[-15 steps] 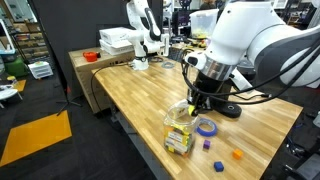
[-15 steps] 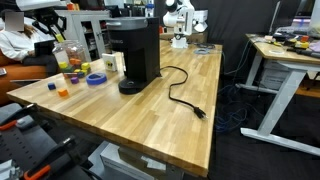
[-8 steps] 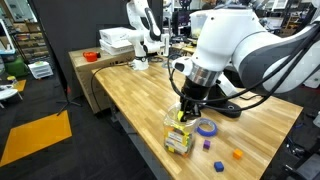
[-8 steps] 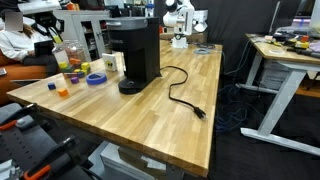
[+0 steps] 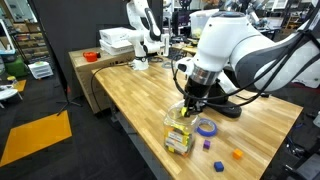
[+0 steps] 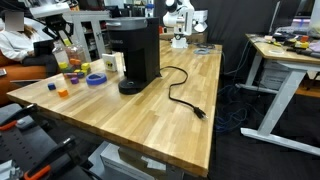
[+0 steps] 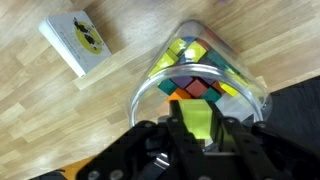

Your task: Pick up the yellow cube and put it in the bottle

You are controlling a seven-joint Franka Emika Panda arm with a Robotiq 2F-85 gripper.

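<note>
In the wrist view the claw (image 7: pixel 197 128) comes in from the bottom edge of the frame, clenched on the yellow cube (image 7: pixel 197 116), which sits pinched between the two dark fingers. The cube hangs just over the wide round mouth of the bottle (image 7: pixel 148 80), which fills the centre and right of the frame. Yellow, green, orange and dark pieces show through the opening. A small white box (image 7: pixel 75 42) with a yellow print stands upright on the wooden worktop (image 7: pixel 60 120) at the upper left, apart from the bottle.

In an exterior view the white arm (image 5: pixel 235 45) reaches down from the upper right, and the claw (image 5: pixel 188 110) is right above the bottle (image 5: pixel 174 138), near the lower edge of the worktop (image 5: pixel 130 95). A blue tape roll (image 5: pixel 206 127) lies just to the right of the bottle. Further to the lower right are a purple cube (image 5: pixel 207 144), a blue cube (image 5: pixel 220 166) and an orange cube (image 5: pixel 238 154).

In an exterior view the bottle (image 6: pixel 68 64) stands at the far left of the worktop (image 6: pixel 150 120), left of the black coffee maker (image 6: pixel 138 50). The coffee maker's black cable (image 6: pixel 180 95) trails towards the centre of the frame.
</note>
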